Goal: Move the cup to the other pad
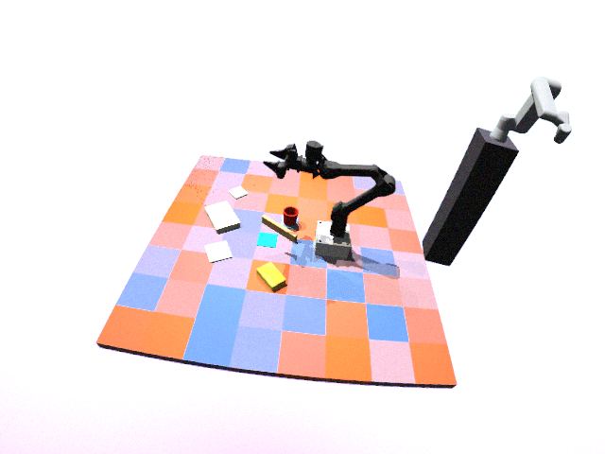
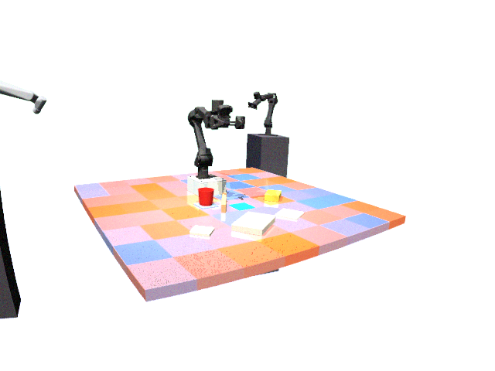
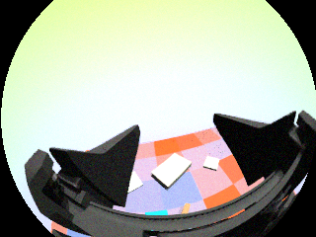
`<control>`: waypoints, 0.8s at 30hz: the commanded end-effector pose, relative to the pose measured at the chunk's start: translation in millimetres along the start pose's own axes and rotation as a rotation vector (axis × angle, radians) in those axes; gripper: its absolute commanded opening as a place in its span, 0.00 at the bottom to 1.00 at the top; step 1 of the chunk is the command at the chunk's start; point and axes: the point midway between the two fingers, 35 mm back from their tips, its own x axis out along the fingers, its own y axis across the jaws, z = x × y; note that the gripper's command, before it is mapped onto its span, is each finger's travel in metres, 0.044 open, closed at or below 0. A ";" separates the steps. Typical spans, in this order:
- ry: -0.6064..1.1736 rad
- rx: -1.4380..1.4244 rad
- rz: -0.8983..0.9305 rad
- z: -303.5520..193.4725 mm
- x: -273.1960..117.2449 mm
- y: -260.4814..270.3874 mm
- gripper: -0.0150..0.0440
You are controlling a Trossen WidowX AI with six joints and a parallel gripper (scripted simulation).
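A red cup (image 1: 290,218) (image 2: 206,196) stands upright on a pale pad (image 2: 213,206) near the arm's base. The marbles cannot be made out in it. A cyan pad (image 1: 267,239) (image 2: 241,206) (image 3: 156,213) lies flat on the table, with nothing on it. My gripper (image 1: 267,157) (image 2: 233,115) (image 3: 177,122) is open and empty. It is held roughly level, high above the table and well above the cup. The cup is out of the wrist view.
A wooden bar (image 1: 279,228) (image 2: 223,202) (image 3: 186,208) stands between cup and cyan pad. A thick white block (image 1: 222,216) (image 2: 252,224) (image 3: 171,170), two thin white slabs (image 1: 238,192) (image 1: 218,252) and a yellow block (image 1: 270,275) (image 2: 272,195) lie around. Other arms stand on pillars beyond the table.
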 end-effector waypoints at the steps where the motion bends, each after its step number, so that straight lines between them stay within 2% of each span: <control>1: 0.017 -0.015 -0.002 -3.7 1.2 -0.8 0.89; 3: 0.154 -0.137 -0.011 -33.4 8.3 -7.4 0.80; 6: 0.475 -0.403 0.036 -101.5 9.6 -23.1 0.67; 10: 0.884 -0.695 0.249 -180.5 -18.8 -40.6 0.50; 14: 1.185 -0.864 0.580 -229.9 -65.1 -49.2 0.50; 18: 1.350 -0.919 0.927 -251.6 -109.0 -50.7 0.50; 24: 1.355 -0.920 0.943 -252.1 -112.2 -51.8 0.50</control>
